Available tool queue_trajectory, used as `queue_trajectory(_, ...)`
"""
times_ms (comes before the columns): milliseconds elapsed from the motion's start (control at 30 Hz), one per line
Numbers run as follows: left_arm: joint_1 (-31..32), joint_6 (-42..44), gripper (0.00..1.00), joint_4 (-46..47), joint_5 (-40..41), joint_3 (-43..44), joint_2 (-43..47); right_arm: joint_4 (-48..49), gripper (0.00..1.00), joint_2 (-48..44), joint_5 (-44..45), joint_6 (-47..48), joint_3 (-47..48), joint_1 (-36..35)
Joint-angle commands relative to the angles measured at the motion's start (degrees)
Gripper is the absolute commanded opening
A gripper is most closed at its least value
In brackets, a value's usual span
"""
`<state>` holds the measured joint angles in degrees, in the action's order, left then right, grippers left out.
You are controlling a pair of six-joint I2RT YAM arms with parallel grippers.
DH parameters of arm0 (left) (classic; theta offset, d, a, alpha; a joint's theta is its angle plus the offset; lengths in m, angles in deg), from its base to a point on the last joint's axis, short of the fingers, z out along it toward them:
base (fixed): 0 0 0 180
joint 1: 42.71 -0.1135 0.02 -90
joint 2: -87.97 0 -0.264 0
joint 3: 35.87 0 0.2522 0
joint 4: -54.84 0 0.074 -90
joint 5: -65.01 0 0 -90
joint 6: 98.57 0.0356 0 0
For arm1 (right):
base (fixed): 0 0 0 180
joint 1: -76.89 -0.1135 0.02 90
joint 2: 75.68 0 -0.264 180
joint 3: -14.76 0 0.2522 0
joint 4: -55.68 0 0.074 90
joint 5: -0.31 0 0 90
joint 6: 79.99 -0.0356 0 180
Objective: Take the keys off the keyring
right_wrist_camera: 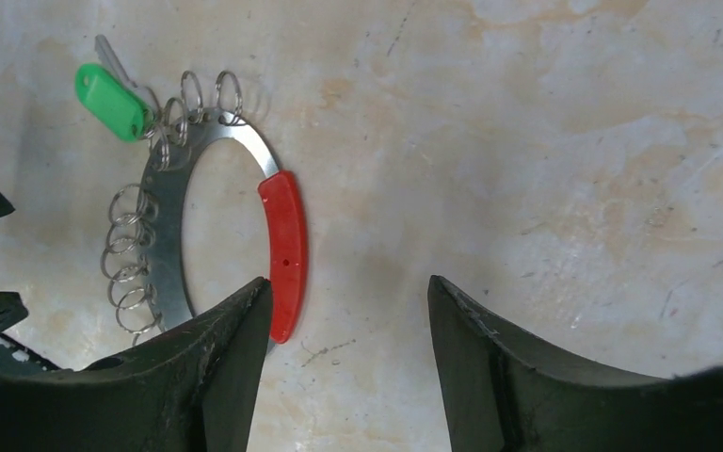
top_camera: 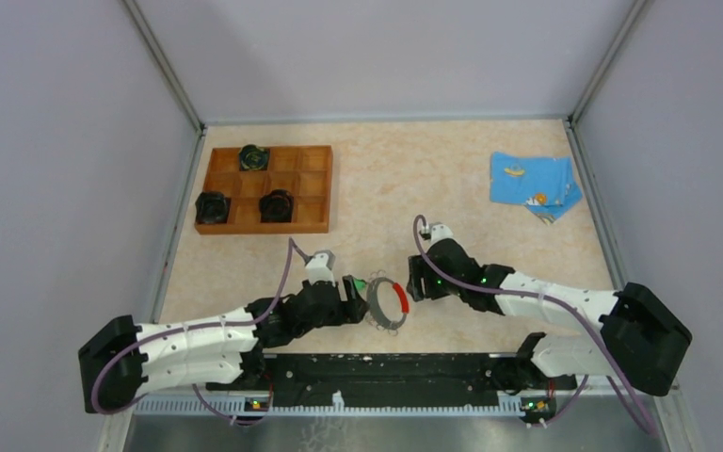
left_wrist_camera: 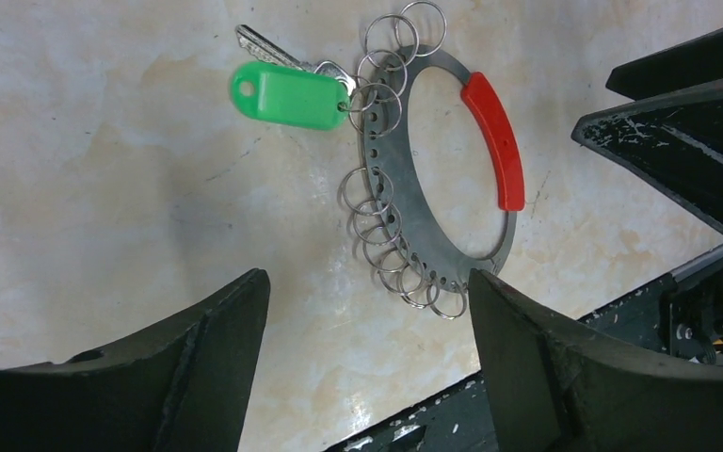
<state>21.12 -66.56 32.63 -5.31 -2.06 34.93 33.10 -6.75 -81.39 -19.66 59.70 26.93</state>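
The keyring [left_wrist_camera: 383, 188] lies flat on the table [top_camera: 452, 188] near its near edge. The left gripper [top_camera: 352, 294] and right gripper [top_camera: 418, 281] flank it, both spread wide and empty. The green-headed key [left_wrist_camera: 287, 94] hangs on its far-left side.

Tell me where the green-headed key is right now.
Top view: the key lies on the table near the front edge, centre. It is linked to the far-left rim of the keyring, just beyond the open left gripper.

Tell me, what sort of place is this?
Probably a robotics test cell: plain grey walls box in a table, a left arm and right arm are bolted at its edge, and the keyring and a wooden tray look like practice props.
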Motion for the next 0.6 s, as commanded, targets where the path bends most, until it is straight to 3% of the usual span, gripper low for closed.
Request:
queue_trajectory(0, -0.18, 0.87, 0.78, 6.16, -1.18, -0.31, -2.16, 5.78, 0.61, 0.03, -1.76, -4.75, 0.70, -1.20)
queue_trajectory(100, -0.20, 2.09, 0.63, 6.63, -0.20, 1.76, -7.39, 7.40, 0.61, -0.36, -2.66, -7.68, -0.83, -1.20)
queue_trajectory(167, -0.19, 2.90, 0.59, 7.50, 0.25, 2.96, -10.77, 9.27, 0.61, -0.48, -4.11, -9.56, -2.04, -1.20)
queue_trajectory(567, -0.29, 4.90, 0.47, 11.19, 1.78, 4.97, -19.82, 16.50, 0.54, -0.82, -6.13, -20.18, -9.85, -1.20)
